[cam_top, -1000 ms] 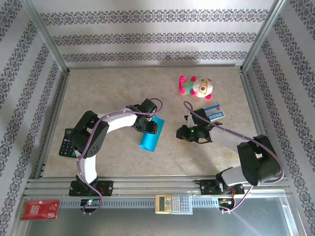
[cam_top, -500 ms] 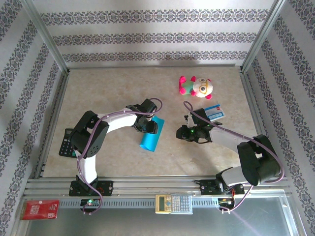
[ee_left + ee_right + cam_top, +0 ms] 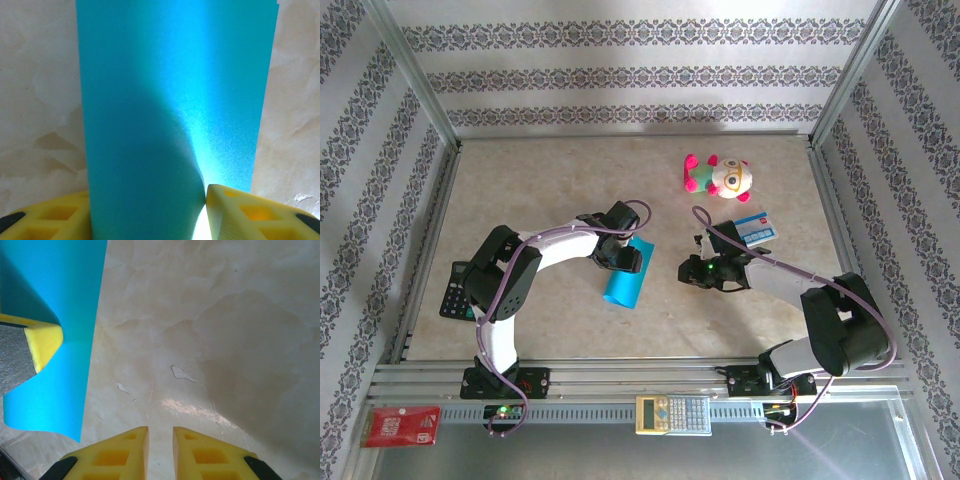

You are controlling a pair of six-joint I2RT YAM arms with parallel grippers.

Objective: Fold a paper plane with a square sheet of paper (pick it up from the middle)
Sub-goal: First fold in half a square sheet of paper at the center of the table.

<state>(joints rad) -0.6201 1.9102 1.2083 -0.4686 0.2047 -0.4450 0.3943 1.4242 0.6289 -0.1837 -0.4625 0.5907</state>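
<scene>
Sheet of paper (image 3: 623, 285), teal, narrow rectangle outline, lies on tabletop (image 3: 560, 180) near centre, between arms. Left hand (image 3: 150, 210) grips the middle, yellow fingers (image 3: 235, 210) pressing both sides, paper bulging between. Right hand (image 3: 160, 432) near sheet's edge, nearly closed with narrow gap, empty.
</scene>
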